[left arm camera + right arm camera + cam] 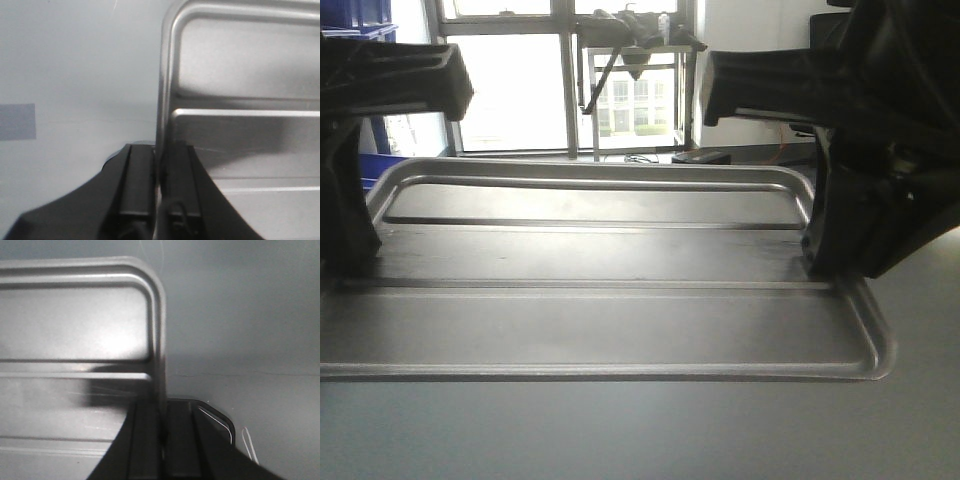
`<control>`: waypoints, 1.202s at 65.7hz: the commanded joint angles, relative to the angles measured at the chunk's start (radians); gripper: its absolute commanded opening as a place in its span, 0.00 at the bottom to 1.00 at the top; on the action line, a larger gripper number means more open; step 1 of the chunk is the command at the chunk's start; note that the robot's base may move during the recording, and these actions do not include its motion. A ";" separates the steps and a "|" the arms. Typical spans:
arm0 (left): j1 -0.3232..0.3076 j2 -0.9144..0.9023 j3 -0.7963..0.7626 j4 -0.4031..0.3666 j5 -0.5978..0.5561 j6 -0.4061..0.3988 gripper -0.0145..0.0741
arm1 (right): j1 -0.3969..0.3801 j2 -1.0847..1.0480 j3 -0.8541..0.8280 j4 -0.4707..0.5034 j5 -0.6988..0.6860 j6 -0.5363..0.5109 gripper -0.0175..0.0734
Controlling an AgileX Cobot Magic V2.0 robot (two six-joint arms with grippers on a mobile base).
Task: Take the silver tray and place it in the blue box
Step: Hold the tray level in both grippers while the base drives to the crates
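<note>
I am looking across a grey floor [620, 430] from the front camera, and the silver tray [600, 250] fills most of the view, held flat with its long sides running left to right. It is shiny metal with rounded corners, a rolled rim and two long raised lines across its flat bottom. The left gripper [348, 268], a black pincer, comes down onto the tray's left short edge, and the right gripper [825, 270] comes down onto the right short edge. In the left wrist view, the left gripper [160, 182] is closed on the silver tray [250, 75], one black finger [137, 182] outside the rim and the other inside, with the rim pinched between them. In the right wrist view the right gripper [162, 437] is clamped on the silver tray [75, 325] the same way, its fingers [145, 440] pressed either side of the rim near a rounded corner. The tray is held above the floor. A pale bluish rectangular patch [17, 121] sits on the floor well left of the tray. Beyond the tray, a bright window [520, 90] lights the room, and a blue shape [378, 166] shows near the tray's far left corner, too little of it to identify.
</note>
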 commanded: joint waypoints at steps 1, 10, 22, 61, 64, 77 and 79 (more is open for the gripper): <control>-0.005 -0.029 -0.027 0.031 0.005 -0.009 0.15 | 0.001 -0.023 -0.025 -0.043 -0.013 -0.005 0.26; -0.005 -0.029 -0.027 0.031 0.005 -0.009 0.16 | 0.001 -0.023 -0.025 -0.043 -0.013 -0.005 0.26; -0.005 -0.029 -0.027 0.031 0.005 -0.009 0.16 | 0.001 -0.023 -0.025 -0.043 -0.013 -0.005 0.26; -0.005 -0.029 -0.027 0.031 0.005 -0.009 0.15 | 0.001 -0.022 -0.025 -0.043 -0.013 -0.005 0.26; -0.005 -0.029 -0.027 0.031 0.005 -0.009 0.16 | 0.001 -0.022 -0.025 -0.043 -0.013 -0.005 0.26; -0.005 -0.029 -0.027 0.031 0.005 -0.009 0.16 | 0.001 -0.022 -0.025 -0.043 -0.013 -0.005 0.26; -0.005 -0.029 -0.027 0.031 0.005 -0.009 0.16 | 0.001 -0.022 -0.025 -0.043 -0.013 -0.005 0.26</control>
